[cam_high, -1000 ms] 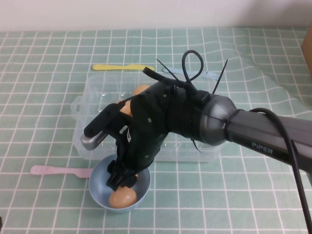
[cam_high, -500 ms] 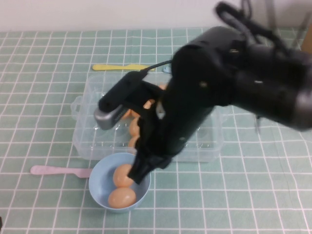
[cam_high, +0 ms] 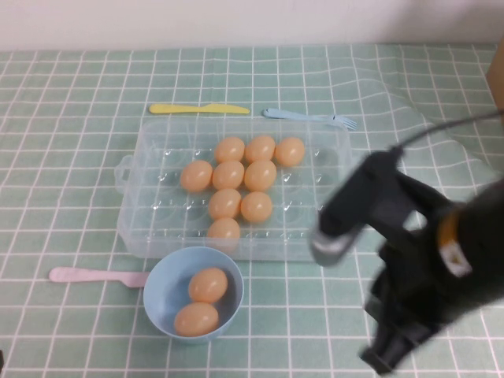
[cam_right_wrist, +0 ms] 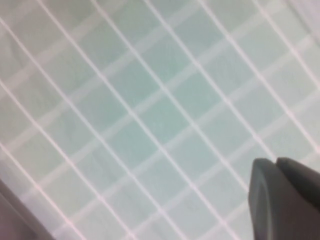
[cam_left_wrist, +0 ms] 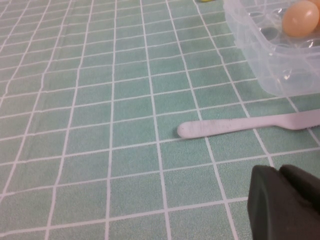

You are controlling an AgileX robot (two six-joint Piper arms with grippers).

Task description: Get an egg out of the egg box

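Note:
The clear egg box [cam_high: 146, 224] stands mid-table with several orange-tan eggs in its dimples, such as one egg [cam_high: 224, 230] near its front wall. In front of it a light-blue bowl [cam_high: 161, 311] holds two more eggs [cam_high: 208, 284]. My right gripper [cam_high: 384, 358] hangs blurred at the front right, well away from box and bowl. In its wrist view the right gripper [cam_right_wrist: 277, 167] is shut and empty over bare cloth. The left gripper [cam_left_wrist: 280, 175] is shut and empty, above the cloth at the front left, away from the box.
A pink plastic knife [cam_high: 87, 276] lies left of the bowl, and this pink knife [cam_left_wrist: 240, 126] also shows close to the left gripper. A yellow knife [cam_high: 197, 109] and a blue fork [cam_high: 311, 118] lie behind the box. A checked green cloth covers the table.
My right arm has pulled away from the bowl to the front right and its fingers have shut. A second egg now lies in the bowl.

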